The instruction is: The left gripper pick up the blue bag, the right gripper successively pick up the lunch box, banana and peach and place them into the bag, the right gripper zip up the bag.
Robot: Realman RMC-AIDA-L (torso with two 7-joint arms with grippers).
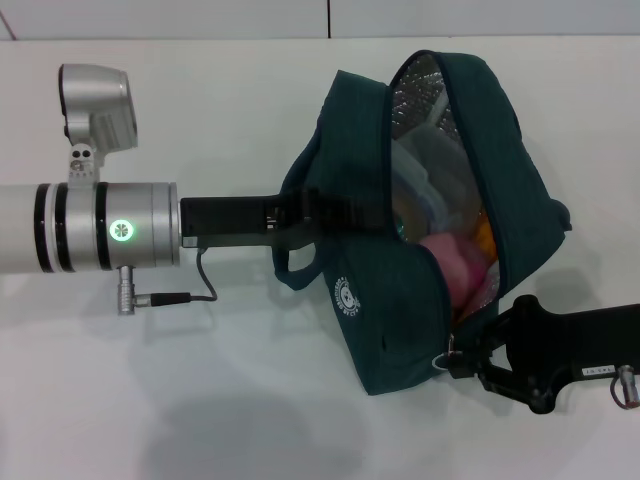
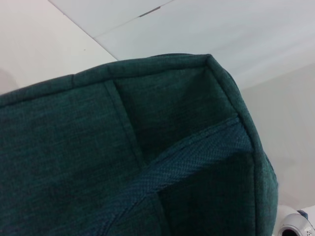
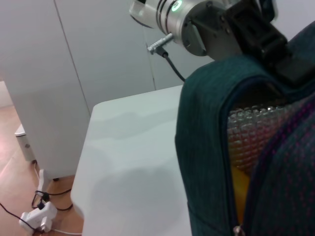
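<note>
gaping dark teal bag shows silver lining.

Bag mouth gapes; contents crowd it.

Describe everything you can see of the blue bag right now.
The blue bag is dark teal woven fabric with a silver quilted lining, a round white logo and a webbing strap. It rests on the table, held by the left gripper at the edge of its opening. Its zip opening gapes, showing items inside. The right gripper is at the zipper's lower end.
</note>
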